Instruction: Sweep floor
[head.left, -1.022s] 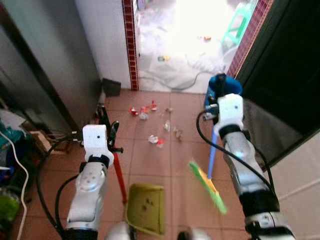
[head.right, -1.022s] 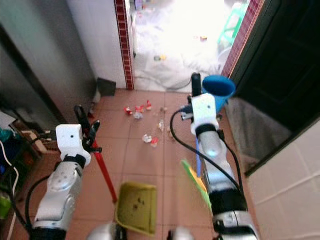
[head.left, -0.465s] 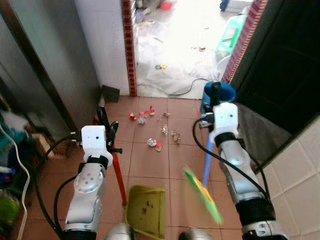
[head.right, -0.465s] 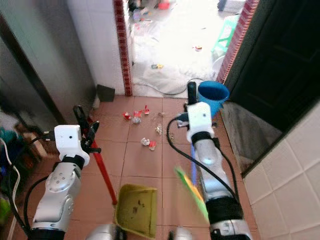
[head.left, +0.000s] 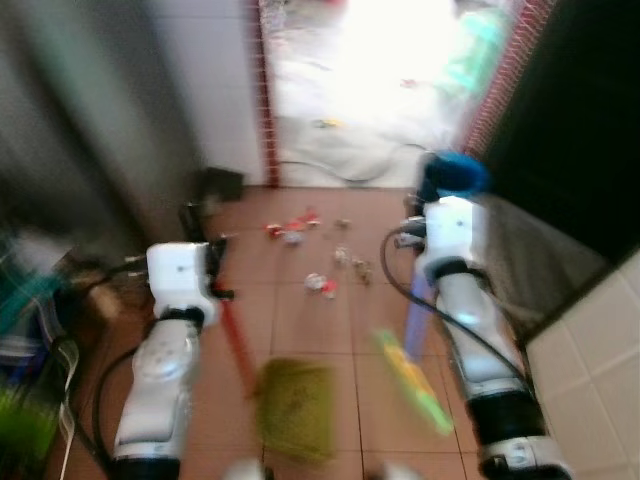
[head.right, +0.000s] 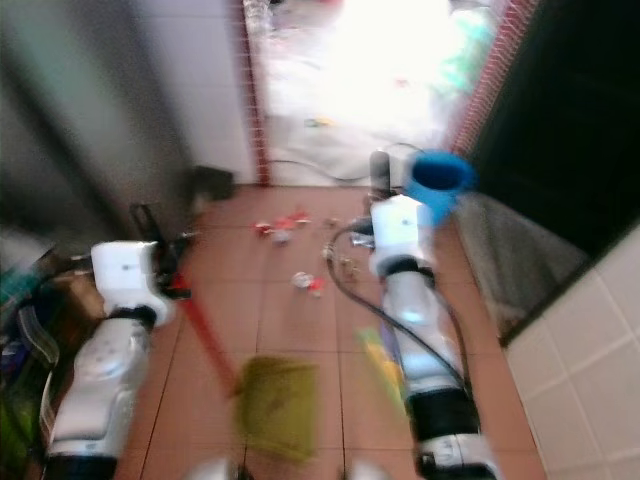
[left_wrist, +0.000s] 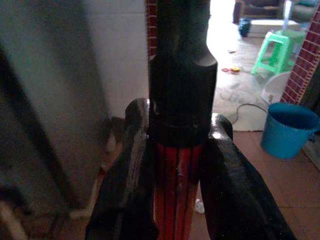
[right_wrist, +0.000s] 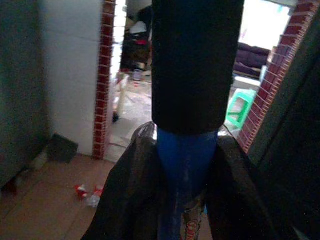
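Head camera views have gone smeary compared with half a second back, and the whole scene has slid sideways, so the robot is probably turning or stepping, not the stuff moving. The litter (head.left: 320, 262) looks like it sits where it did, a loose scatter of red and white scraps on the tiles just this side of the doorway (head.left: 380, 90), beside the blue bucket (head.left: 455, 172). So no sweeping stroke seems to have landed yet.

Left gripper (left_wrist: 175, 170) is pinching the red handle (left_wrist: 176, 190) of the dustpan (head.left: 295, 405), which hangs well short of the litter. Right gripper (right_wrist: 182, 175) is clamped round the blue broom handle (right_wrist: 184, 165); its green head (head.left: 412, 380) sits just beside the dustpan, also short of the litter.
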